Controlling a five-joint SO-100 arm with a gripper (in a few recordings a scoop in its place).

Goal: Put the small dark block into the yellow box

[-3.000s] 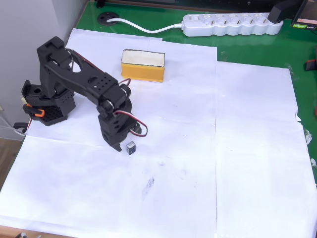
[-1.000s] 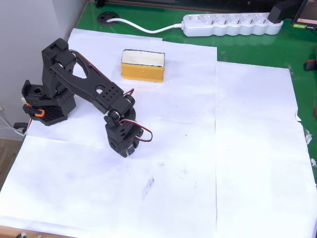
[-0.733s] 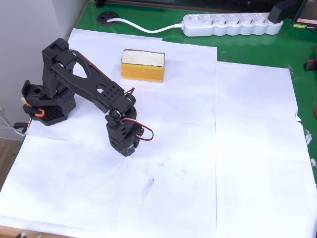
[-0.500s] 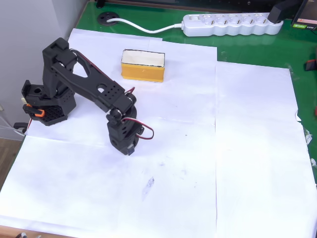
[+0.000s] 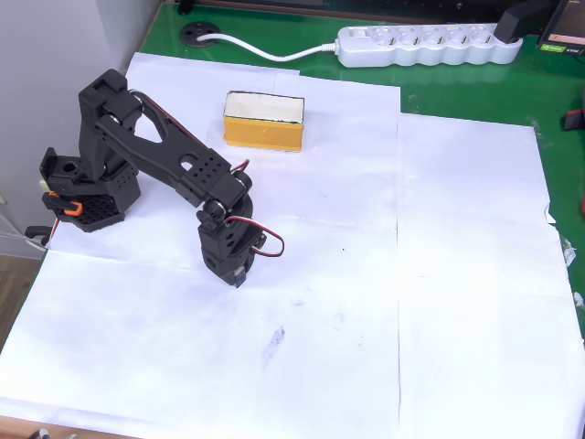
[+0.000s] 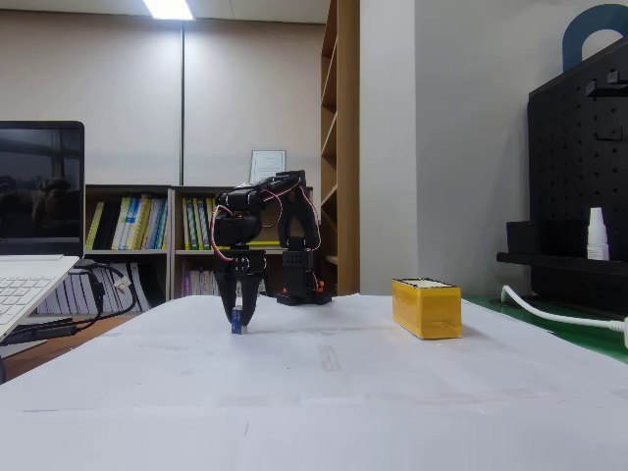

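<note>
Compared w/ 3 s ago: arm has swung forward and down in overhead view; the small dark block [image 6: 236, 325], then lying exposed on the paper just right of the jaws, is now covered by the gripper [image 5: 237, 277] from above. Over the last second, barely any change; arm posture approx. constant.

Fixed view: gripper [image 6: 238, 316] points straight down, fingertips at paper level. Block sits between the fingertips, low, resting on or just off the surface; cannot tell which. Jaws narrowed to about block width and appear clamped on it; contact not fully resolvable at this size.

The yellow box [image 5: 263, 120] stands well apart from gripper, toward far edge of the white paper [image 5: 411, 274] in overhead view; in fixed view, yellow box [image 6: 426, 307] is right of the arm, upright. White power strip [image 5: 428, 44] lies on green surface [image 5: 457, 87] beyond the paper.
</note>
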